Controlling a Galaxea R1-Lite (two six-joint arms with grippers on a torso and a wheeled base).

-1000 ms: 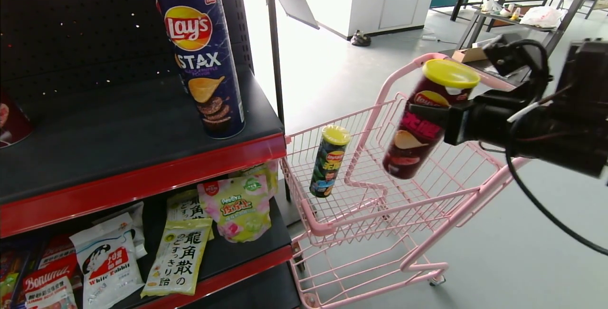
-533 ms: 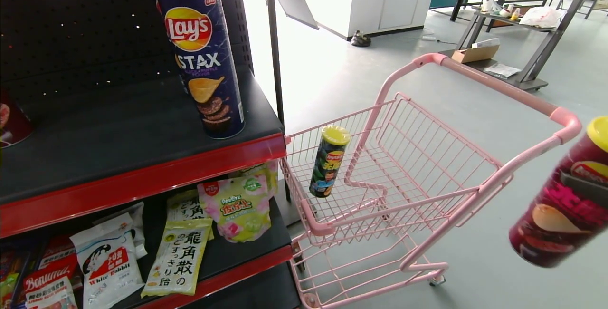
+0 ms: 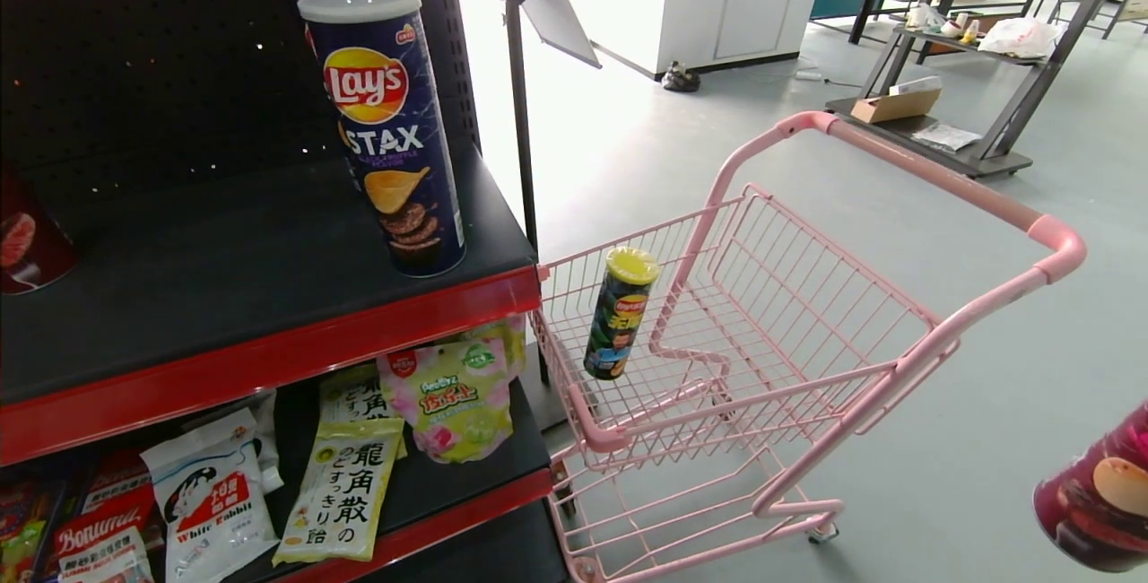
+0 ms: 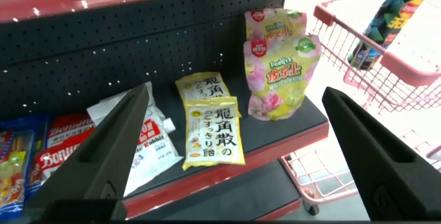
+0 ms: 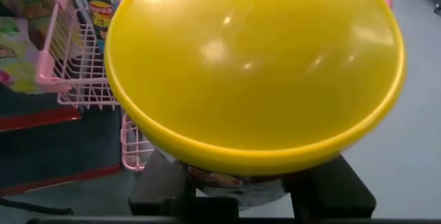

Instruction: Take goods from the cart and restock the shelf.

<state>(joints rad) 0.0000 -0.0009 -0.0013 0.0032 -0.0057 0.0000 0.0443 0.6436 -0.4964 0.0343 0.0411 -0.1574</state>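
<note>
Withdrawal is the news. The red can [image 3: 1096,502] hung by the cart's handle a second ago and reached the right edge half a second ago. It now sits low at the near right corner of the head view, clear of the cart [image 3: 1054,238] and well apart from the shelf. The right claw [image 5: 241,193] is clenched on it just below its yellow lid. The whole head picture has also slid down a little, so the camera moved and the shelf goods did not.

The left claw [image 4: 236,93] is released, its fingers wide apart and grasping nothing. It faces the lower shelf [image 4: 310,117] and its snack bags [image 4: 210,131]. Farther off, a dark can with a yellow lid [image 3: 619,314] leans in the left part of the cart basket. Farthest, on the upper shelf [image 3: 224,278] to the left, a tall blue can [image 3: 395,134] stands upright near the front right corner, with bare board to its left.

As I judge it, the pick is done and the placing is not. The red can must cross leftward to that shelf, and one can remains to fetch.
</note>
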